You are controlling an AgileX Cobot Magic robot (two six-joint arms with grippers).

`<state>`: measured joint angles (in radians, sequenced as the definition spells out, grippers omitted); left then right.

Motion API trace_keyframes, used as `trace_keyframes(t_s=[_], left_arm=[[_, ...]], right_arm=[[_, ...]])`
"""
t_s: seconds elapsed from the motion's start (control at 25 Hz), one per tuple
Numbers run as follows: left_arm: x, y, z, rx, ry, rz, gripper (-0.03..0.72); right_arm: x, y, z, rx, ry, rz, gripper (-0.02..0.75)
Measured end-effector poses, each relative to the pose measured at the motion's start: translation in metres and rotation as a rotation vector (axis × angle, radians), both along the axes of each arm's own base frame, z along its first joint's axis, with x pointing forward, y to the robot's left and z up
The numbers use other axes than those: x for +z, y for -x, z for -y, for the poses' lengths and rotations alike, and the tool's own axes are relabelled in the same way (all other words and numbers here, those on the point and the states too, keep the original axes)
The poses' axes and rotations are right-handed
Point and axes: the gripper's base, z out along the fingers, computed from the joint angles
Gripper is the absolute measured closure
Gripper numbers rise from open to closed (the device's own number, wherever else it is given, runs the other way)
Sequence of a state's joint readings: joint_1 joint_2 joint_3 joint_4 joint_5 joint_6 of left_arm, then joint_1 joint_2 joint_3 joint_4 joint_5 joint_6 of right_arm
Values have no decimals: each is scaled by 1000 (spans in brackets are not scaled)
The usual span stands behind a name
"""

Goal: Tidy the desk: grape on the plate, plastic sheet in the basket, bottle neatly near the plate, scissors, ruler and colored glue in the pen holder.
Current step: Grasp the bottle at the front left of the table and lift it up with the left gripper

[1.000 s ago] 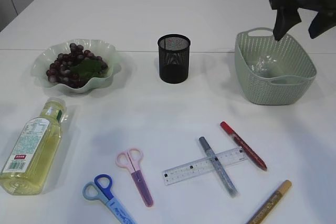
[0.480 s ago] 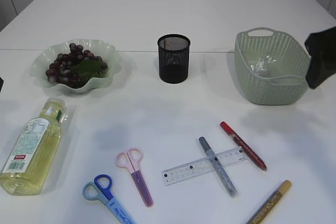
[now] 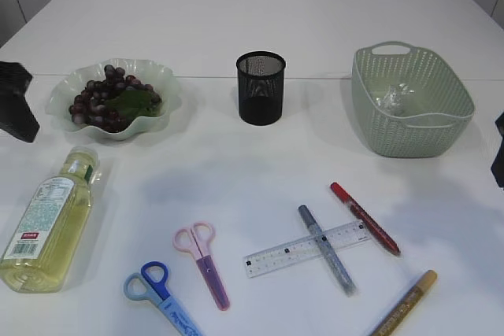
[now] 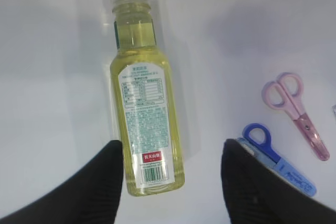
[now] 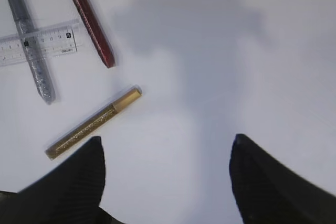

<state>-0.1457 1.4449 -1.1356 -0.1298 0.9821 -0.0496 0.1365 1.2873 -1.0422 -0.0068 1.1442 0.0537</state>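
Observation:
The yellow bottle (image 3: 47, 222) (image 4: 144, 108) lies on its side at the left. My left gripper (image 4: 173, 150) (image 3: 16, 104) hovers open over its base, holding nothing. Grapes (image 3: 110, 100) sit on the green plate (image 3: 167, 114). The plastic sheet (image 3: 394, 98) lies in the basket (image 3: 413, 135). Pink scissors (image 3: 203, 261), blue scissors (image 3: 161, 297), the ruler (image 3: 295, 253) and silver (image 3: 327, 249), red (image 3: 365, 218) and gold (image 3: 405, 304) glue pens lie at the front. My right gripper (image 5: 168, 145) (image 3: 499, 159) stands open and empty beside the gold pen (image 5: 94, 124).
The black mesh pen holder (image 3: 261, 88) stands upright at the middle back, between plate and basket. The silver pen lies across the ruler. The blue scissors (image 4: 278, 156) lie just right of the left gripper's right finger.
The right gripper has left the basket and come down to the right edge near the pens. The left gripper has come into view at the left edge, above the bottle.

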Motion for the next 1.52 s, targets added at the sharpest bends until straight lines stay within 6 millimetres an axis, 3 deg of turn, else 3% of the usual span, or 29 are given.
trace_keyframes(t_s=[0.16,0.36,0.48,0.6,0.84,1.52], left_arm=[[-26,-26,2,62,-16,-138,252],[-61,-32,11,46,-68,-312,187],[-67,-32,21,14,-84,-330,106],[-71,-33,24,7,-130,-320,76],[-84,-40,20,49,-198,-333,67],[-128,-53,25,83,-183,-411,66]], right_arm=[[-4,3,0,10,4,-10,163],[-5,3,0,26,8,-6,163],[-5,2,0,26,8,-4,163],[-5,2,0,28,7,4,163],[-5,1,0,28,7,8,163],[-4,1,0,30,7,13,163]])
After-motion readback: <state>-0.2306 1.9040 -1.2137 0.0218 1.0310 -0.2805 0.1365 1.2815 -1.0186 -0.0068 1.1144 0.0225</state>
